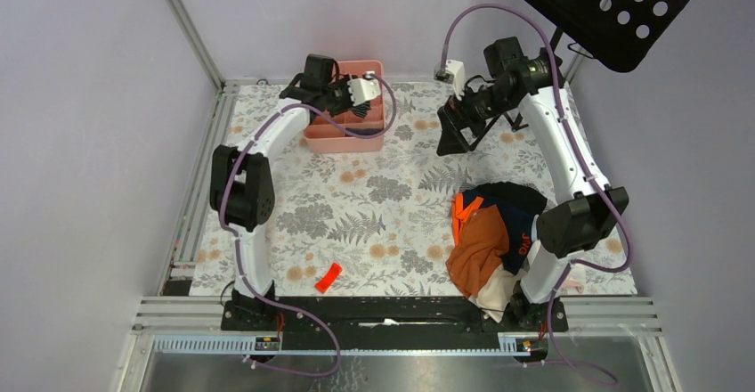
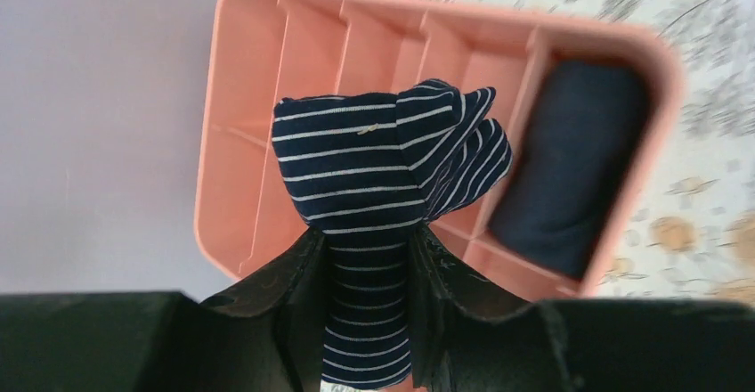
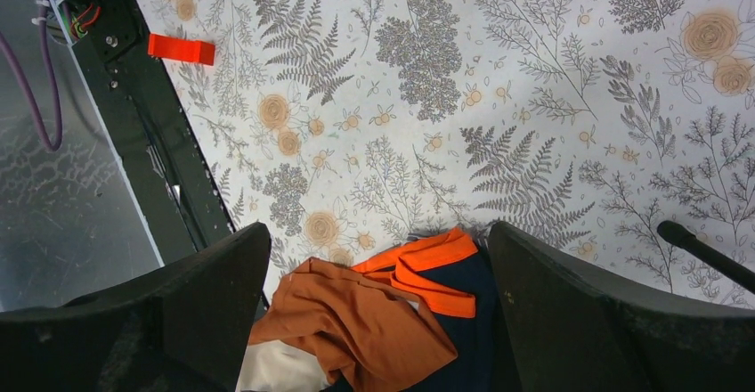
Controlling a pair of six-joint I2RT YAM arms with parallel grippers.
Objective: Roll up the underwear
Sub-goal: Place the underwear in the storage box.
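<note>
A rolled bundle of underwear (image 2: 383, 160), dark navy with thin white stripes, is pinched between the fingers of my left gripper (image 2: 369, 236), which is shut on it. The bundle hangs over a pink compartmented bin (image 2: 427, 7). In the bin's right compartment lies a plain navy roll (image 2: 570, 169). In the top view the left gripper (image 1: 361, 89) hovers over the bin (image 1: 343, 145) at the back of the table. My right gripper (image 1: 456, 132) is open and holds nothing; in its wrist view the right gripper (image 3: 378, 232) hangs high above a clothes pile.
The clothes pile (image 1: 494, 232) lies by the right arm's base: an orange-brown garment (image 3: 356, 321), a navy piece with a bright orange band (image 3: 441, 276), and some cream cloth. A small red piece (image 1: 328, 276) lies near the front edge. A black perforated stand (image 1: 614, 0) overhangs the back right.
</note>
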